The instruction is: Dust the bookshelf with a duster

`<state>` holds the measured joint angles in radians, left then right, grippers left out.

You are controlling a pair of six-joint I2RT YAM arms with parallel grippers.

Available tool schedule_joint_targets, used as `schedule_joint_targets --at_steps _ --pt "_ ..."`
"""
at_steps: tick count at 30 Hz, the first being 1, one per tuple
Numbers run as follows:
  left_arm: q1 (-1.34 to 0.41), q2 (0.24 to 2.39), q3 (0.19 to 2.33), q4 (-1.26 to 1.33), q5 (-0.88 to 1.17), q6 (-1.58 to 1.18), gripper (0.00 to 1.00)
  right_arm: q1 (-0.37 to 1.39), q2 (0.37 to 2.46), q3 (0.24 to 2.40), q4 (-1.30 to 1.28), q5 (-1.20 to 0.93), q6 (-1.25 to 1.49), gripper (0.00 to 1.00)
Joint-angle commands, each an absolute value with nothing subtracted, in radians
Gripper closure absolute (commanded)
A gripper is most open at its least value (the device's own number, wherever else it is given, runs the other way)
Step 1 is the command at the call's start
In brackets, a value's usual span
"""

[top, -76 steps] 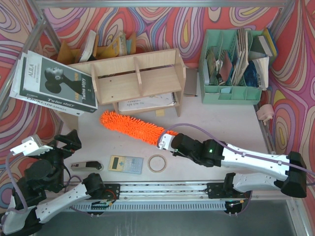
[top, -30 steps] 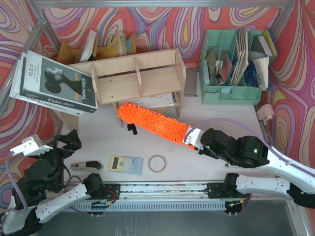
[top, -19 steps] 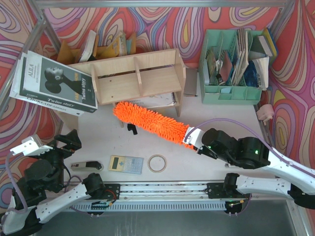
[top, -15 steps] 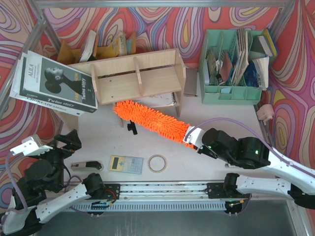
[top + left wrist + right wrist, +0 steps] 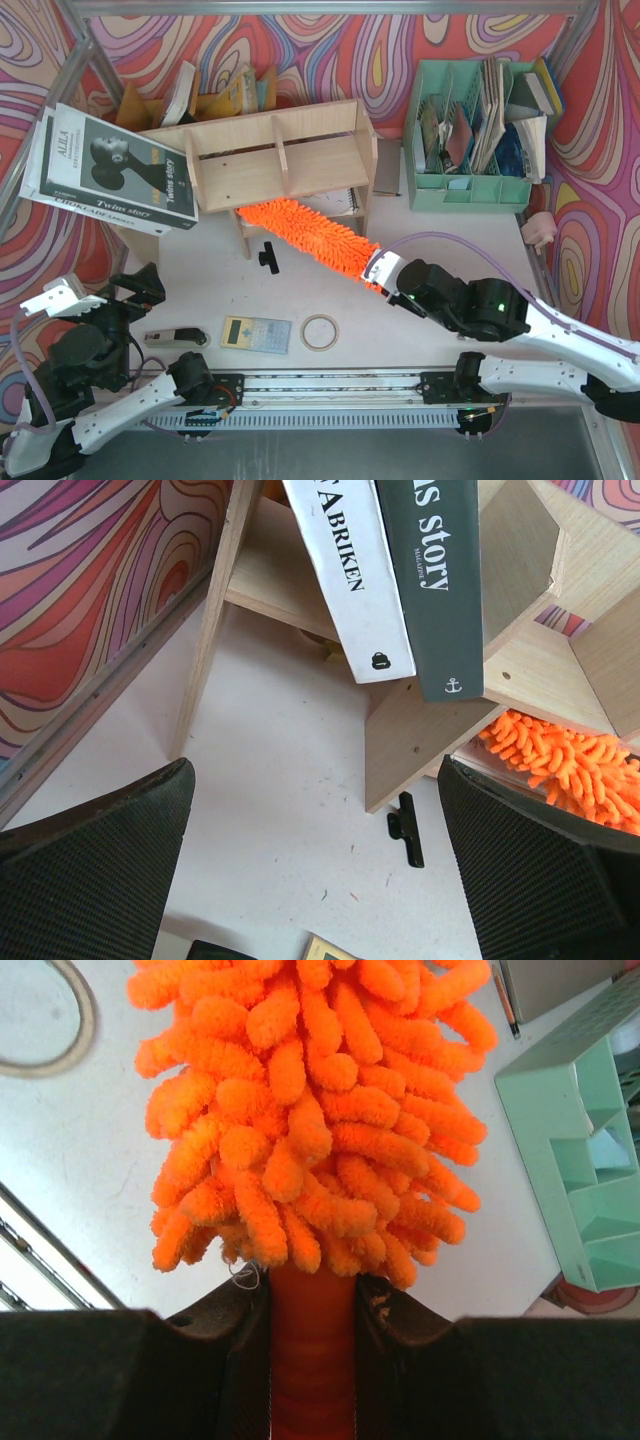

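Observation:
The pale-wood bookshelf (image 5: pixel 280 150) stands at the back middle of the table. The orange fluffy duster (image 5: pixel 305 232) runs from my right gripper (image 5: pixel 382 270) up-left, with its tip tucked under the shelf's lower tier. My right gripper is shut on the duster's orange handle (image 5: pixel 312 1355), and the fluffy head (image 5: pixel 310 1100) fills the right wrist view. My left gripper (image 5: pixel 100 295) is open and empty at the near left. The left wrist view shows the shelf's foot (image 5: pixel 415 735) and the duster's tip (image 5: pixel 560 770) under it.
Large books (image 5: pixel 110 170) lean on the shelf's left end. A mint-green organiser (image 5: pixel 470 130) stands at the back right. A black clip (image 5: pixel 266 258), a calculator (image 5: pixel 255 333), a tape ring (image 5: pixel 320 332) and a small black tool (image 5: pixel 175 338) lie on the table.
My right gripper has carried the duster up and slightly to the right, from the open table to under the shelf's lower tier. The left arm has not moved.

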<state>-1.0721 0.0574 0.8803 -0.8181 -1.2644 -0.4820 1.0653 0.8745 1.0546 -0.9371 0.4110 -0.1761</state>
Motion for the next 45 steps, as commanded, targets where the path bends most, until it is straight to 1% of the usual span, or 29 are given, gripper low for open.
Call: schedule_joint_targets --at_steps 1,13,20,27,36,39,41,45 --pt "-1.075 0.053 0.871 -0.804 -1.267 -0.463 0.01 1.061 0.904 1.038 -0.766 0.418 -0.143 1.00" --pt "-1.075 0.047 0.872 -0.807 -1.266 -0.466 0.01 1.057 1.052 1.000 -0.591 0.333 -0.036 1.00" --pt "-1.075 0.047 0.873 -0.807 -1.264 -0.468 0.01 1.057 1.021 0.961 -0.494 0.350 0.086 1.00" --pt "-1.075 0.045 0.873 -0.809 -1.262 -0.469 0.01 1.057 0.965 0.942 -0.568 0.446 0.172 1.00" --pt "-1.075 0.048 0.872 -0.807 -1.261 -0.469 0.02 1.057 0.886 0.939 -0.719 0.565 0.230 1.00" --pt "-1.075 0.047 0.872 -0.810 -1.259 -0.471 0.02 1.057 0.868 0.947 -0.727 0.583 0.232 1.00" --pt "-1.075 0.046 0.872 -0.811 -1.259 -0.472 0.01 1.057 0.862 0.951 -0.711 0.583 0.216 1.00" --pt "-1.075 0.047 0.871 -0.805 -1.258 -0.468 0.02 1.057 0.927 0.969 -0.643 0.471 0.169 1.00"
